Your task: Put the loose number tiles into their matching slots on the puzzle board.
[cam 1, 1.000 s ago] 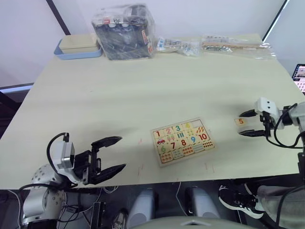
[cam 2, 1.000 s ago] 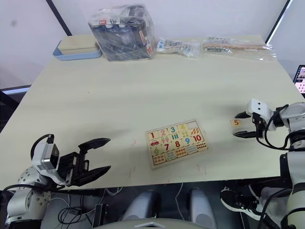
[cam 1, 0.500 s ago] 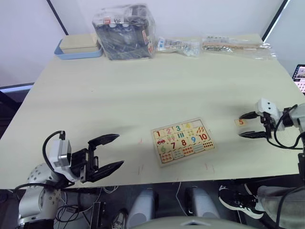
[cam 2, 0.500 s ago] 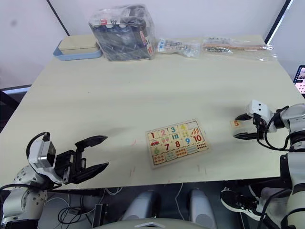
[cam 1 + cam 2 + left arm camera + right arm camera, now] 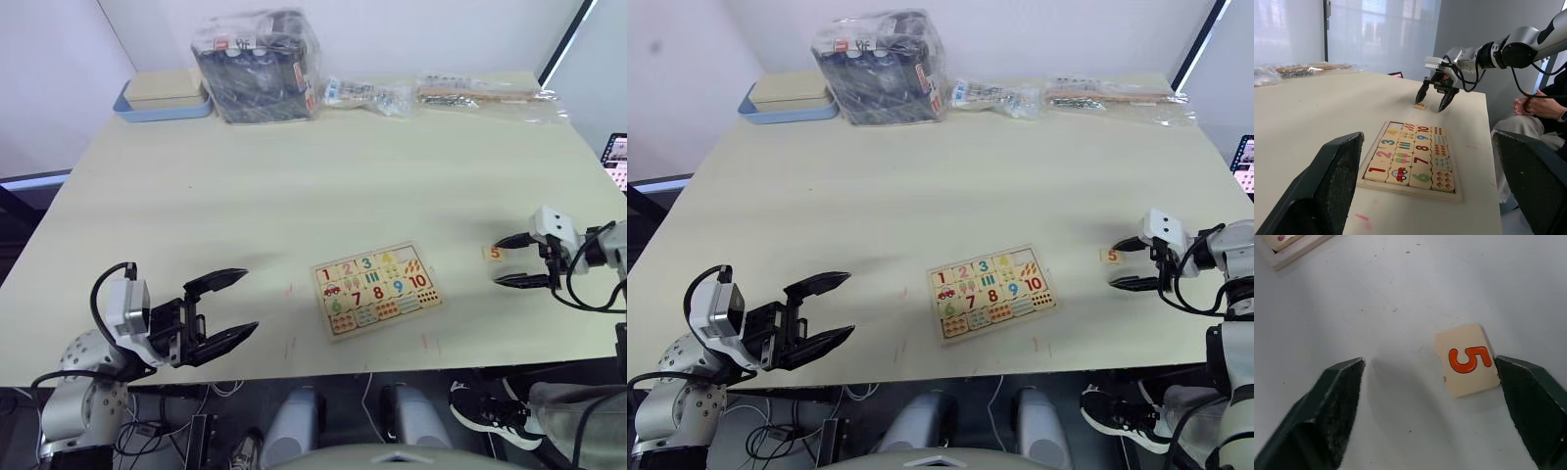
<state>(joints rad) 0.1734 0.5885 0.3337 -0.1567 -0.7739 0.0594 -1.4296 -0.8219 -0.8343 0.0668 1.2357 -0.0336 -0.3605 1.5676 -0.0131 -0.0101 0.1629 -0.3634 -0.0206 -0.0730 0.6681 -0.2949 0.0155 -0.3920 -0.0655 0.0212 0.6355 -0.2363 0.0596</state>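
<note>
1. Right tool (image 5: 516, 260) sits low over the table (image 5: 294, 186) at about four o'clock from the table's middle, its two black fingers spread wide apart and gripping nothing.
2. The loose tile (image 5: 1467, 360), pale wood with an orange 5, lies flat on the table between those spread fingers. In the right wrist view it is close against one finger (image 5: 1533, 404) and well clear of the other; whether it actually touches, hard to call.
3. In the head views the tile (image 5: 495, 253) rests just off the fingertips, on the side toward the board.
4. The puzzle board (image 5: 375, 288) lies flat near the table's front edge, roughly at six o'clock from the table's middle, turned slightly askew. Coloured numbers 1 to 10, except 5, fill its rows, with counting pictures beneath.
5. One square recess (image 5: 1396, 126) in the board's number row shows bare, beside the yellow 4.
6. Tile and board are well apart; the tile sits at three o'clock from the board.
7. Left tool (image 5: 223, 310) hovers over the table's near left corner, at about nine o'clock from the board, fingers wide apart, empty.
8. At the far edge, twelve o'clock: a blue tray (image 5: 162, 105) holding a tan box, a plastic-wrapped bundle (image 5: 257, 65), and small clear bags (image 5: 367, 94).
9. A person's clasped hands (image 5: 1535, 104) show at the edge of the left wrist view, beyond the right arm.
</note>
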